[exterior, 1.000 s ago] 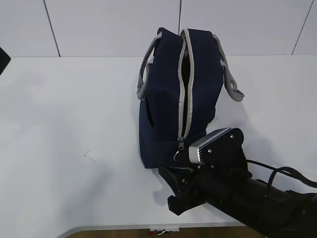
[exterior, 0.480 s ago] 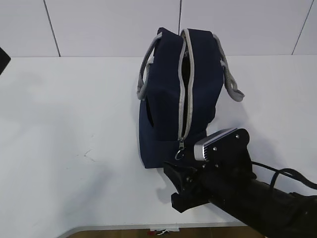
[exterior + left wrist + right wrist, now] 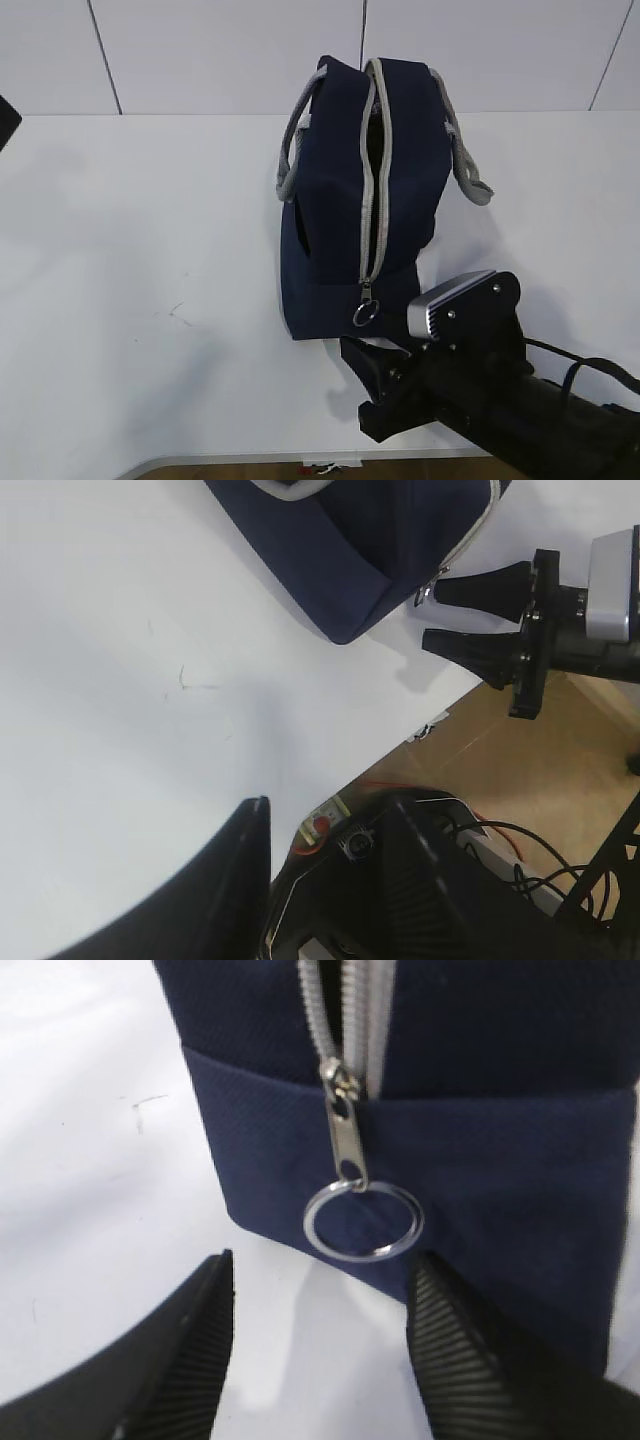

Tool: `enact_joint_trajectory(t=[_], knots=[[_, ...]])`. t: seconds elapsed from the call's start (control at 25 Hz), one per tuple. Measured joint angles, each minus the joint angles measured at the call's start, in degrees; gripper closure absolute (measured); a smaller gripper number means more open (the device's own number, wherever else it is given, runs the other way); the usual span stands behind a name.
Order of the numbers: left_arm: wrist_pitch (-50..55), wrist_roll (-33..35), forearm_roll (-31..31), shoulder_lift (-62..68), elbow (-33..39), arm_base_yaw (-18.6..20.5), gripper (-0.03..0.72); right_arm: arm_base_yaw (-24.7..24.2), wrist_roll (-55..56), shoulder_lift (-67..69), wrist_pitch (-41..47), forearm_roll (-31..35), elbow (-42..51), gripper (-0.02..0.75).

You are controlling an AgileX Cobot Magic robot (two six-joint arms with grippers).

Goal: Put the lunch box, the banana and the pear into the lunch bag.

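The right gripper has backed away from the lunch bag — its ring pull hangs just ahead of parted, empty jaws; the arm lies low, apparently level.

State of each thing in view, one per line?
lunch bag: upright on the table, zipper run down to its near end, top parted
ring pull: hanging free, not gripped
right gripper: open, empty, just short of the ring pull
left gripper: both fingers show, parted, nothing held
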Motion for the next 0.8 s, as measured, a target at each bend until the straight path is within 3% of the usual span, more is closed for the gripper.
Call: enact_joint_trajectory(t=[0.4, 0.8], knots=[[0.0, 0.0, 0.0, 0.0, 0.0, 0.0, 0.399, 0.0, 0.0, 0.0, -0.7, 4.0, -0.3, 0.291], [0.0, 0.0, 0.0, 0.0, 0.0, 0.0, 0.399, 0.0, -0.1, 1.6, -1.2, 3.0, -2.7, 0.291]])
